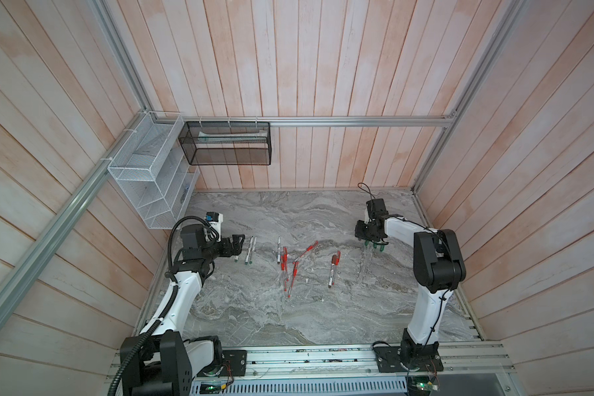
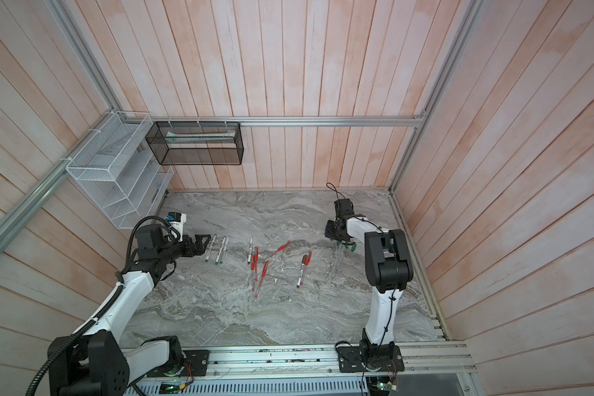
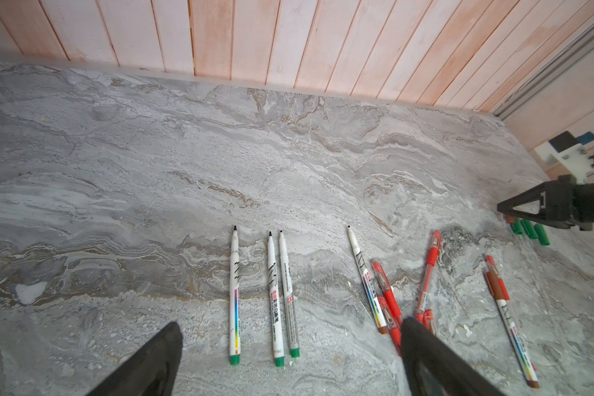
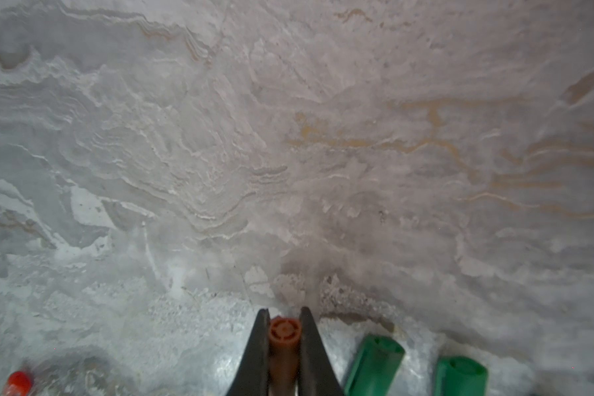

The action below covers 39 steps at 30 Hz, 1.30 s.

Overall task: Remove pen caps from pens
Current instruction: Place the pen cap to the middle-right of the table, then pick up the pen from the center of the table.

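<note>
At the left of both top views the left gripper [image 1: 238, 245] reaches out over the grey marbled tabletop [image 1: 254, 319], jaws spread wide and grasping nothing. In the left wrist view its black fingers [image 3: 151, 360] stand far apart along the lower edge. Just right of it lie three uncapped white markers with green ends [image 3: 275, 298], side by side and nearly parallel, their bare black tips toward the far wall. Near the centre a fourth uncapped white marker with a brown end [image 3: 364, 277] lies against a loose cluster of slim red-capped clear pens [image 1: 284, 260], several of them crossing. Right of that, a brown-capped white marker [image 1: 331, 274] lies beside one more red pen [image 1: 338, 256]. At the right, the right gripper [image 4: 284, 312] points down at the table, jaws clenched on a stubby brown marker cap [image 4: 284, 337]. Three loose green marker caps [image 1: 375, 245] lie on the surface just beside it.
</note>
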Tool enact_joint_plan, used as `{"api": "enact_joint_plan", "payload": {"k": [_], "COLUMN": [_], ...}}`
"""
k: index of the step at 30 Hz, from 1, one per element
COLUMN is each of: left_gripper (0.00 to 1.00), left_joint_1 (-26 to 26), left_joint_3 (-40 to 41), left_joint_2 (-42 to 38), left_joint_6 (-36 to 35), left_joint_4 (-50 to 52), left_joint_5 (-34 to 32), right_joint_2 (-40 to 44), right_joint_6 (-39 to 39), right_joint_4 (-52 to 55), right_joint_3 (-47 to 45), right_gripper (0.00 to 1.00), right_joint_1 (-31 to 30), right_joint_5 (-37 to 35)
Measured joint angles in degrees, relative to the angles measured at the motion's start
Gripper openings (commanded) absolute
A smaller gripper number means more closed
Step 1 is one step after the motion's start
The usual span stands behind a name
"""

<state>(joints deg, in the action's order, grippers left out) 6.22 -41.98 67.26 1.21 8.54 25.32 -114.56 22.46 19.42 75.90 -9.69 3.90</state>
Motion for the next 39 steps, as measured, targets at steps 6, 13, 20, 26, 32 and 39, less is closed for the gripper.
{"api": "enact_joint_plan", "payload": {"k": [6, 13, 20, 26, 32, 39], "left_gripper": [1.0, 1.0, 1.0, 1.0, 1.0, 1.0], "left_joint_1": [0.1, 0.8, 1.4, 1.7, 1.7, 1.7], "left_joint_3": [0.0, 0.0, 0.0, 0.0, 0.0, 0.0], "left_joint_2": [0.0, 0.0, 0.0, 0.0, 0.0, 0.9], "left_joint_6": [-0.2, -0.2, -0.2, -0.4, -0.4, -0.2], "left_joint_4": [-0.4, -0.4, -0.5, -0.9, -0.9, -1.6], "left_joint_5": [0.2, 0.4, 0.4, 0.6, 0.8, 1.5], "right_joint_2": [0.0, 0.0, 3.0, 14.3, 21.0, 21.8], "right_joint_6": [-0.2, -1.2, -1.0, 1.2, 6.8, 13.3], "right_joint_4": [0.8, 1.4, 3.2, 3.0, 2.5, 1.9], "right_joint_3": [0.0, 0.0, -0.3, -5.2, -12.5, -16.5], "right_gripper": [0.18, 0.3, 0.32, 0.32, 0.26, 0.24], "right_joint_1": [0.0, 0.0, -0.2, -4.7, -14.4, -22.9], "right_joint_5": [-2.1, -3.8, -4.1, -4.1, -3.1, -0.7]}}
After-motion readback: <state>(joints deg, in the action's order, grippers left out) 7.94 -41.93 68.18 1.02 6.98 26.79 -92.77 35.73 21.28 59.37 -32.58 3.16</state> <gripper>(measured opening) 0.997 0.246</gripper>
